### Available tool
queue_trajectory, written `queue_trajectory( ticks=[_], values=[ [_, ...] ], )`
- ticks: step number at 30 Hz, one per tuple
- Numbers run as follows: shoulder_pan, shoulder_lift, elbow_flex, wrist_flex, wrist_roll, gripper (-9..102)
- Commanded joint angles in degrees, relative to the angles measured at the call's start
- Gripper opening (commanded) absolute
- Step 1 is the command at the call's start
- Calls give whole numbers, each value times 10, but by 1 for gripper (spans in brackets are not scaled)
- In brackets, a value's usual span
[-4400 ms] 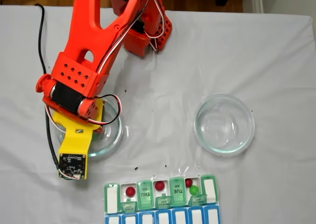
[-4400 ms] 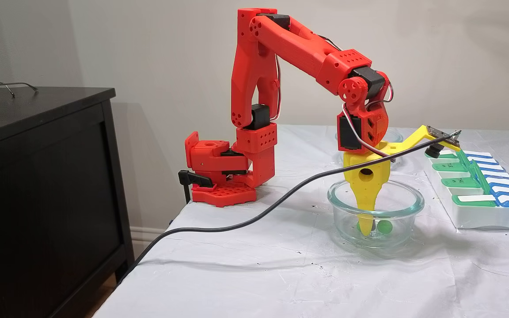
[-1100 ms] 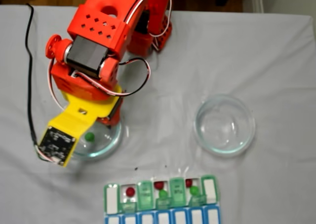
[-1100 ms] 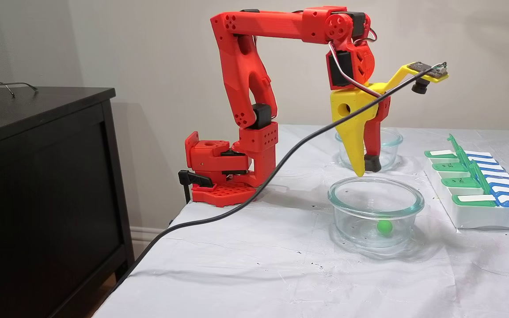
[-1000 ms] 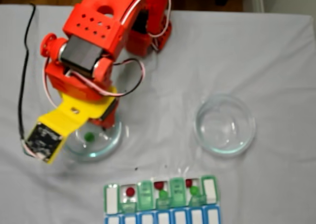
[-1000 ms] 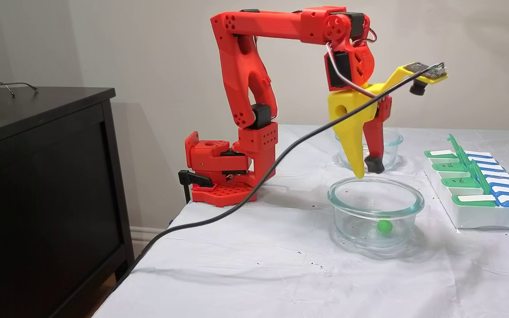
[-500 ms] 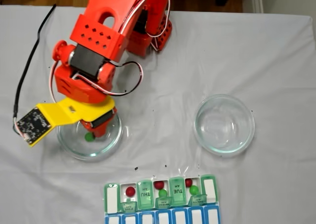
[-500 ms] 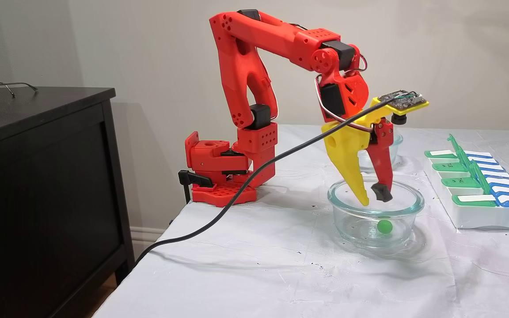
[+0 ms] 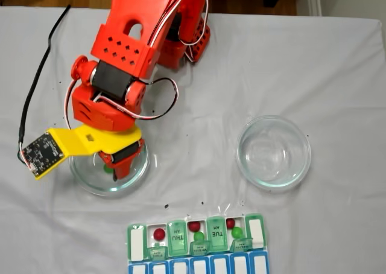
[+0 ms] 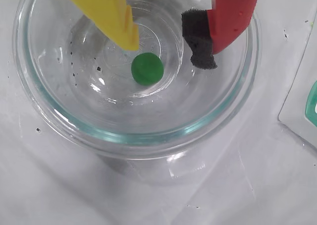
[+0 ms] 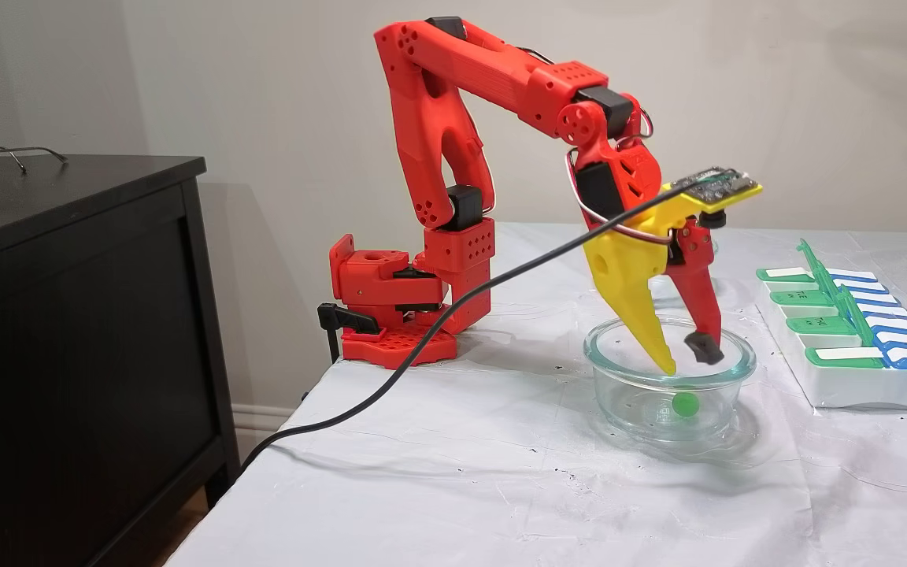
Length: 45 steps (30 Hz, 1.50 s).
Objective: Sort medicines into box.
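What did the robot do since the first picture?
It carried one green pill from the dish to the box, which now holds two green pills and three red ones. The hand returned and dipped, open, over the last green pill. The other dish stayed put.

You see a clear, glossy glass dish (image 10: 148, 136) on wrinkled white cloth (image 11: 501, 488). The green pill (image 10: 147, 69) in it looks smooth and matt. Your gripper (image 10: 166, 44) is matt plastic, one finger yellow, the other red with a rough black foam pad (image 10: 198, 39). At the right, the box (image 11: 855, 370) is glossy plastic.
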Motion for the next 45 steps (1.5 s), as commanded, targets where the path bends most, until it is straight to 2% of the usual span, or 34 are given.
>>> queue_trajectory(
  ticks=[1, 20, 45],
  values=[
    [-4, -11, 4, -25, -15, 18],
    [-5, -91, -4, -98, -23, 18],
    [-7, -98, -7, -67, -30, 17]
  ],
)
